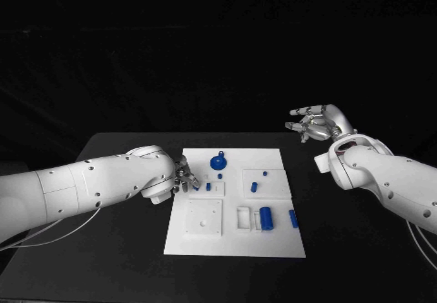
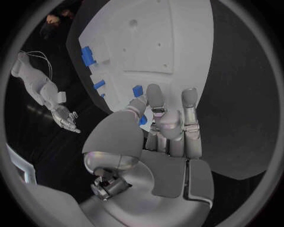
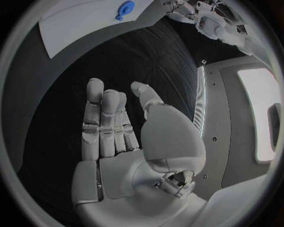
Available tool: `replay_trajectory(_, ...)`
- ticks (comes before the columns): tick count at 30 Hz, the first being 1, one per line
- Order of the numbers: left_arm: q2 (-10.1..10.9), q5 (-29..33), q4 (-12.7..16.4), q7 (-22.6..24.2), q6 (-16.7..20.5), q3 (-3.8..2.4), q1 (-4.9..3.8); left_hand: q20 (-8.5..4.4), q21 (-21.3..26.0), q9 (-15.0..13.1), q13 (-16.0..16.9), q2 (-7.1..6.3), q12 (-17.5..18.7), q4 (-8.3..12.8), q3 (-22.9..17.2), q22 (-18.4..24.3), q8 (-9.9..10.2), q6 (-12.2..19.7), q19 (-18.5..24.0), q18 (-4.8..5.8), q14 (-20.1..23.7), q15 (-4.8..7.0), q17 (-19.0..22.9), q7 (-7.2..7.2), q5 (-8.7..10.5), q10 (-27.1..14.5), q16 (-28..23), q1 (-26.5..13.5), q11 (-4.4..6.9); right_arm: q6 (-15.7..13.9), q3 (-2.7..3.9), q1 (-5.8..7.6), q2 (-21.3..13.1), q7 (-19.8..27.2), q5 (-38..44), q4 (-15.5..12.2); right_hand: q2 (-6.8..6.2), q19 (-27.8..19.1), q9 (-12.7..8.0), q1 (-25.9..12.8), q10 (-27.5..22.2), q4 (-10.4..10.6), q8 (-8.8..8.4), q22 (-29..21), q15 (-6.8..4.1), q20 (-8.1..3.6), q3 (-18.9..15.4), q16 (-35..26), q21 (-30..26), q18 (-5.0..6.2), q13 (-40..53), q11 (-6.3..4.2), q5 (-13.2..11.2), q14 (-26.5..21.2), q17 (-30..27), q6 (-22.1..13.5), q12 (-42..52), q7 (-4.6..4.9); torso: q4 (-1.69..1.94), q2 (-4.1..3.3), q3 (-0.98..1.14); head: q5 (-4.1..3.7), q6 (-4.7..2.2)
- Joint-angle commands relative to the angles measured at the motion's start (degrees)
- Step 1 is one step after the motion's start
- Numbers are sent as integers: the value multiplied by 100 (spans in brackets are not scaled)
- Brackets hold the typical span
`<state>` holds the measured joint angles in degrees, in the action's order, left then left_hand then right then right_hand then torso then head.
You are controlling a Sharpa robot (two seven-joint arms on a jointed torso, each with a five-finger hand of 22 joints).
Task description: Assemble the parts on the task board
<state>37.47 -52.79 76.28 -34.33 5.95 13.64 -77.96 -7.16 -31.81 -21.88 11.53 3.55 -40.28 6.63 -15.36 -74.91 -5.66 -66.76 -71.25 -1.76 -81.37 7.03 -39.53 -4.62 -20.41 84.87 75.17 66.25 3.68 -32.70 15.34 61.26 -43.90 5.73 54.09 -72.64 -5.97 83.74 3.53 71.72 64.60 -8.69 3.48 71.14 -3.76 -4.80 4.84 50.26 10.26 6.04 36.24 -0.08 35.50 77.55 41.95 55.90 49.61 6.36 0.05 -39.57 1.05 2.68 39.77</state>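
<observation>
The white task board point(image 1: 232, 243) lies mid-table. On it are a round blue knob point(image 1: 218, 162), a blue cylinder point(image 1: 266, 218), a blue bar point(image 1: 293, 218) and small blue pieces point(image 1: 254, 187). My left hand point(image 1: 180, 177) is at the board's left edge. In the left wrist view the left hand point(image 2: 168, 137) stretches over the board point(image 2: 177, 33) and pinches a small blue part point(image 2: 142, 120) between thumb and a finger. Another blue piece point(image 2: 137, 90) lies just beyond the fingertips. My right hand point(image 1: 317, 123) is raised off the board's far right corner, fingers apart and holding nothing.
A white square plate point(image 1: 205, 218) and a slotted holder point(image 1: 243, 218) sit on the near half of the board. Black table point(image 1: 364, 252) surrounds the board. In the right wrist view the right hand point(image 3: 118, 137) shows against the black cloth beyond the table's edge, with the knob point(image 3: 125, 8) far off.
</observation>
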Motion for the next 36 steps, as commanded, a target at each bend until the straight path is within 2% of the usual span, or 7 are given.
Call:
replay_trajectory(1,12,-87,-5,-72,-239,26,45,29,-9,-764,-5,32,14,-30,-15,-114,-33,-1287,13,-49,-6,4,5,657,17,199,-39,30,106,67,4,-5,-4,25,9,-15,-12,200,-7,-35,-34,17,-3,8,-2,-3,5,26,-23,37,-9,9,28,-51,-6,-15,10,27,7,0,-1,4,-1)
replay_trajectory(9,19,-78,-7,-73,-341,26,48,25,-7,-731,24,44,-20,-102,22,-116,-37,-1342,16,-40,-9,5,-26,667,27,199,-20,-37,96,69,4,-7,-6,24,9,-16,-12,200,-7,-35,-34,17,-3,8,-2,-3,5,26,-23,37,-9,9,28,-51,-6,-15,10,27,-1,-2,-1,21,7)
replay_trajectory(18,4,-22,-27,-15,-451,26,49,9,-24,-439,156,122,-41,-197,35,-116,10,-1487,25,-4,-6,3,-99,688,6,196,41,-256,107,71,4,-11,-8,24,9,-14,-12,200,-7,-35,-34,17,-3,8,-2,-3,5,26,-23,37,-9,9,28,-51,-6,-15,10,27,-3,-1,1,22,15)
replay_trajectory(28,-32,9,-101,18,-446,25,49,4,-30,-302,219,244,-39,-113,-50,-117,-35,-1518,22,2,-9,6,-129,691,-7,197,68,-446,110,69,4,-17,-8,24,10,-12,-11,199,-6,-32,-34,15,-2,9,-2,-3,6,26,-22,37,-9,8,30,-51,-6,-9,9,26,-5,-6,8,25,11)
replay_trajectory(36,-77,14,-175,29,-414,25,49,6,-31,-280,228,261,-29,-70,-71,-115,-43,-1509,25,-2,-5,5,-114,687,19,197,65,-424,110,71,4,-32,1,26,10,-4,-10,198,-6,-27,-35,11,-1,12,-2,-3,9,27,-22,37,-9,7,35,-51,-6,5,8,25,-5,-5,8,12,15)
